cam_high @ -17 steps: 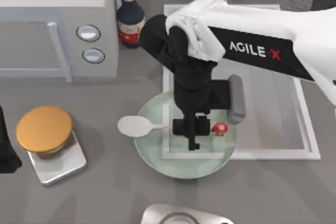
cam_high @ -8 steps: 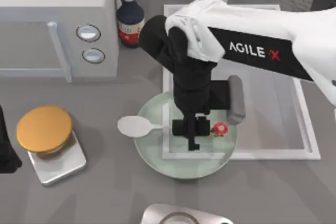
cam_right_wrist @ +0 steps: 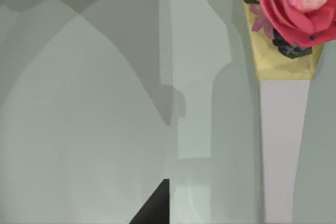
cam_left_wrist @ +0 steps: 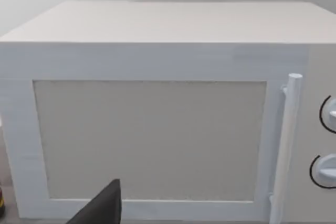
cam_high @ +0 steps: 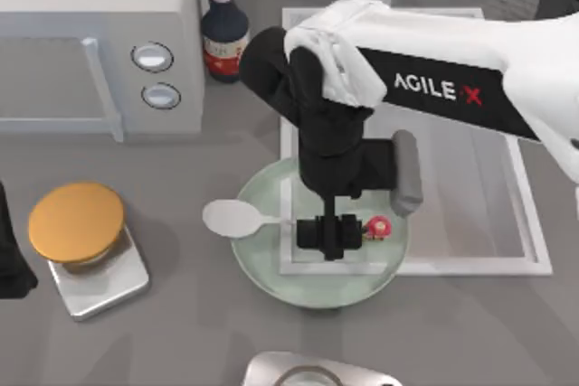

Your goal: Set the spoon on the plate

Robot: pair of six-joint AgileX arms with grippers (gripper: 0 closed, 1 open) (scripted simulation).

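Right pincer (cam_high: 331, 234): over the plate (cam_high: 262, 273), open over the spoon's handle.
Left pincer: beside the microwave (cam_high: 99, 42); state cannot tell.
Advice: lift straight.

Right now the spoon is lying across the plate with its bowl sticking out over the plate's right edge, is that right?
Not quite. The spoon does lie across the plate, but its bowl sticks out past the plate's left edge, not the right; the ornament end sits inside the plate. The top view shows it, with the right end effector over the handle.
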